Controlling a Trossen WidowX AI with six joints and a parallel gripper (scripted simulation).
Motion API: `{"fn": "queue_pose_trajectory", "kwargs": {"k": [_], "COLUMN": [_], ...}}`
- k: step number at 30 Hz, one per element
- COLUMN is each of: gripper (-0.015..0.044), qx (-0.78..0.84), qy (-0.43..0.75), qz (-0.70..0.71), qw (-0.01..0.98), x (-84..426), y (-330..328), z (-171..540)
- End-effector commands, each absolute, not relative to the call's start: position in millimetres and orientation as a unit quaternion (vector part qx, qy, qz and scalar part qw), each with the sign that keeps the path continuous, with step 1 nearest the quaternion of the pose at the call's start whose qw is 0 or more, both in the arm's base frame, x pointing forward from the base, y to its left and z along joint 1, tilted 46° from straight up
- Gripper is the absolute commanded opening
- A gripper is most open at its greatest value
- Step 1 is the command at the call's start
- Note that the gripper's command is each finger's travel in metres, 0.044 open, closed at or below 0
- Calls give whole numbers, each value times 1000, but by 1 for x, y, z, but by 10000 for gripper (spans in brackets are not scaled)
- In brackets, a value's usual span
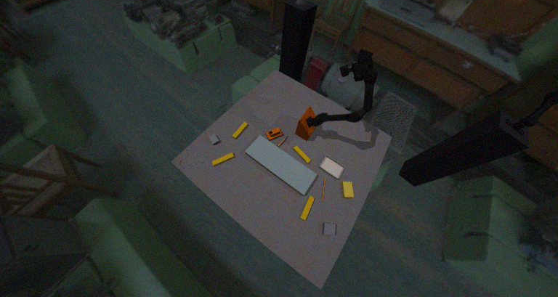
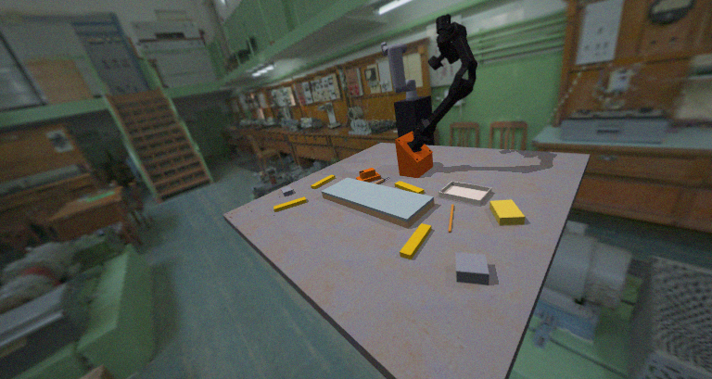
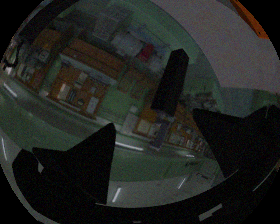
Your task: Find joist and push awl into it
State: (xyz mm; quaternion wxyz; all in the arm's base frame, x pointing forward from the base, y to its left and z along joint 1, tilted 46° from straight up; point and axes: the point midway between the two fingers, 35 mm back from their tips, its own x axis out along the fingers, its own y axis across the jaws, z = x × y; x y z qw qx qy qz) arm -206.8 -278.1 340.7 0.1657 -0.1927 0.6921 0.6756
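Observation:
The orange stud finder (image 1: 274,133) (image 2: 368,174) sits on the table behind the left end of the pale blue floor panel (image 1: 280,167) (image 2: 376,198). The awl (image 1: 281,141) (image 2: 381,181), with a brownish handle and a thin dark shaft, lies between the stud finder and the panel. The white tray (image 1: 332,167) (image 2: 465,193) is empty, to the right of the panel. No hole shows in the panel; the joist is hidden. My gripper (image 3: 155,120) is wide open and empty, raised high above the table and away from all these things.
Yellow bars (image 1: 301,154) (image 2: 415,241) lie around the panel. An orange pencil-like stick (image 1: 323,189) (image 2: 451,218) and a yellow block (image 1: 348,189) (image 2: 506,212) are near the tray. Grey blocks (image 1: 329,228) (image 2: 472,268) lie toward the table's edges. Dark posts (image 1: 297,39) stand beyond the table.

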Motion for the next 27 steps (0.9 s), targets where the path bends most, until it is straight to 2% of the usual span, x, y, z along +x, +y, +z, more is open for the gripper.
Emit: {"fn": "queue_pose_trajectory", "kwargs": {"k": [1,5,15,27], "gripper": [426,440,440,440], "qx": [-195,-253,-447,-563], "qy": [690,625,312,-72], "qz": [678,723,838,803], "qw": [165,147,20,-182], "x": [-206,-188,-95,27], "y": [-279,-304,-374,-386], "z": [340,313,201,77]}}
